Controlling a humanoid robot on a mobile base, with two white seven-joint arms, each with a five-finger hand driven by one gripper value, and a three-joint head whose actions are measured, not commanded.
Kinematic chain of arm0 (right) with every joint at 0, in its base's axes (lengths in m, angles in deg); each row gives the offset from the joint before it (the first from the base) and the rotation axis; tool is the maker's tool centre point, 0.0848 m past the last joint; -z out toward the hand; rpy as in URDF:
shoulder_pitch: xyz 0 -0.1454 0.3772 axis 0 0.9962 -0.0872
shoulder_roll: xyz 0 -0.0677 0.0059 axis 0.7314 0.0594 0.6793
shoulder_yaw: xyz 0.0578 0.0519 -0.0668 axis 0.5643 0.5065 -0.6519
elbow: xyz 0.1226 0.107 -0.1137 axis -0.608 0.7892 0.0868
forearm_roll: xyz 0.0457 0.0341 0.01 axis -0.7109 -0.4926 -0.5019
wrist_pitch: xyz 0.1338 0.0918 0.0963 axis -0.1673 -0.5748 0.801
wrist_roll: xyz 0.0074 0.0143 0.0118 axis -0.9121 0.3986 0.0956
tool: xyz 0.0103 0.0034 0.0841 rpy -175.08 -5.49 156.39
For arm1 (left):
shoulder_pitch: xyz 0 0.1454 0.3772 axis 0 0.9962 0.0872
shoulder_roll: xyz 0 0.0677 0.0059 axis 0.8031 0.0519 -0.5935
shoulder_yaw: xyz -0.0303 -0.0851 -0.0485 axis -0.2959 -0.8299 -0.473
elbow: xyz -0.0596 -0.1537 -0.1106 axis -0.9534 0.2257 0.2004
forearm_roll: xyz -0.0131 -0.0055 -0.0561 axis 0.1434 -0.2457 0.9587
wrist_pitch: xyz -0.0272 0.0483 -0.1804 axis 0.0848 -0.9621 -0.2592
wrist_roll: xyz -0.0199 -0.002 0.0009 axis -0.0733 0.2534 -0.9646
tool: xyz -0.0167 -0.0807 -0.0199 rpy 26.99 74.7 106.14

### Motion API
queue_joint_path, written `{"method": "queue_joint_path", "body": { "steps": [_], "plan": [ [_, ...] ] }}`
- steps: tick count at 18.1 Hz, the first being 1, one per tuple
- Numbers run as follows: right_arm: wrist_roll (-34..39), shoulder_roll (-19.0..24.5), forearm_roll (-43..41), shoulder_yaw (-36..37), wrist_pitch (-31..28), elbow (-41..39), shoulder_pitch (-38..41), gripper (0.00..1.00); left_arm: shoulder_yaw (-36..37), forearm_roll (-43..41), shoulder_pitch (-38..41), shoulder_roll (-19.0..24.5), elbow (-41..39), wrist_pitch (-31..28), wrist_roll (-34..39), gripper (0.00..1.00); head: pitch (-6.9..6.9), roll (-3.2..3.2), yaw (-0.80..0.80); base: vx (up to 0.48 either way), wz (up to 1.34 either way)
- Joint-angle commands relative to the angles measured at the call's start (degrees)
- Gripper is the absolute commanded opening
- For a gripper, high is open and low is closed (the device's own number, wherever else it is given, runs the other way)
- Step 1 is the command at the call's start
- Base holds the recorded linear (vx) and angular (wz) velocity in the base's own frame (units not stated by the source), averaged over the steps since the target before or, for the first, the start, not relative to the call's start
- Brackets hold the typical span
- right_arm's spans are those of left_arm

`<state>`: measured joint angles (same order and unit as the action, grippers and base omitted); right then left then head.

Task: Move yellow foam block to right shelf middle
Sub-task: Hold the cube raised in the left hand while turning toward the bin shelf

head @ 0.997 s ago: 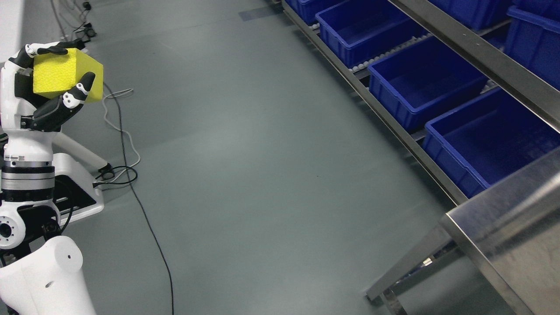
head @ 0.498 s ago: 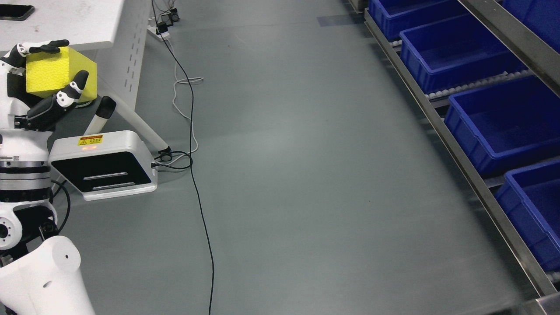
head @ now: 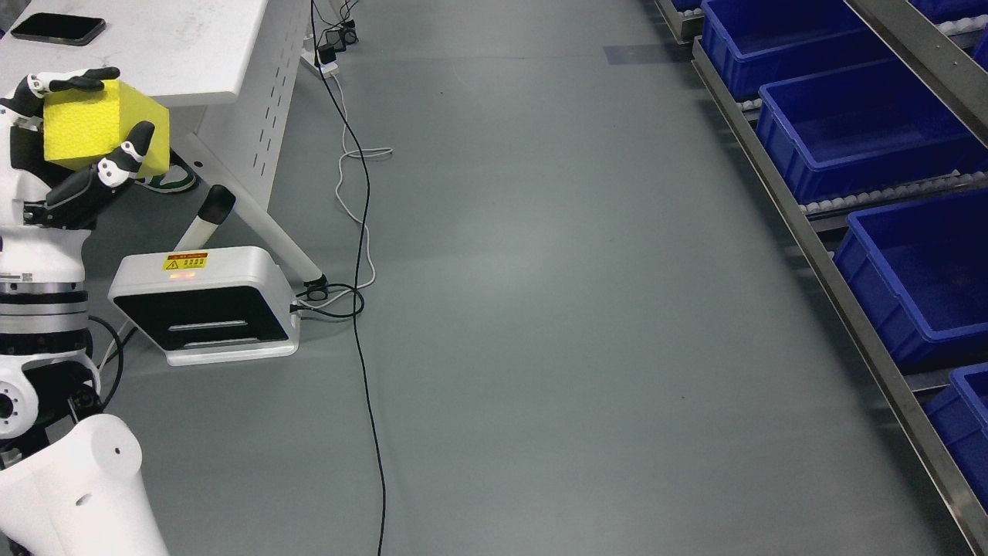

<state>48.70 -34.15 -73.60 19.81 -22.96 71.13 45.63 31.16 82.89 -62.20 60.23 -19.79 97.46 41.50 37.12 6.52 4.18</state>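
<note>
Left arm rises along the left edge, white shell and banded wrist. Left hand (head: 58, 147) held up at upper left, fingers curled around the block (head: 104, 127): one black-tipped finger (head: 73, 78) across its top, another (head: 131, 150) pressed on its front face. Block yellow, held in the air, clear of the table. White floor unit (head: 204, 305) with a yellow label sits on the floor just right of the arm, a black cable (head: 363, 309) running past it. Beyond the block, white table (head: 177, 54) with a dark phone (head: 58, 28) on top. Far right across open grey floor, well apart from the block, a metal shelf (head: 803, 232) holds blue bins (head: 849, 131).
</note>
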Motion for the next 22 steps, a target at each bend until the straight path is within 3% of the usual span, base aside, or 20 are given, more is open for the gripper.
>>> {"method": "queue_joint_path", "body": {
  "steps": [1,22],
  "plan": [
    [-0.04,-1.00,0.18,0.44,0.01,-1.00,0.00,1.00,0.54,-0.01,-0.21,1.00,0.26,-0.09,-0.12,0.00,0.00,0.00,0.00,0.194,-0.07],
    [-0.04,-1.00,0.18,0.44,0.01,-1.00,0.00,1.00,1.25,-0.01,-0.21,1.00,0.17,-0.53,-0.03,0.00,0.00,0.00,0.00,0.272,-0.12]
  ]
}}
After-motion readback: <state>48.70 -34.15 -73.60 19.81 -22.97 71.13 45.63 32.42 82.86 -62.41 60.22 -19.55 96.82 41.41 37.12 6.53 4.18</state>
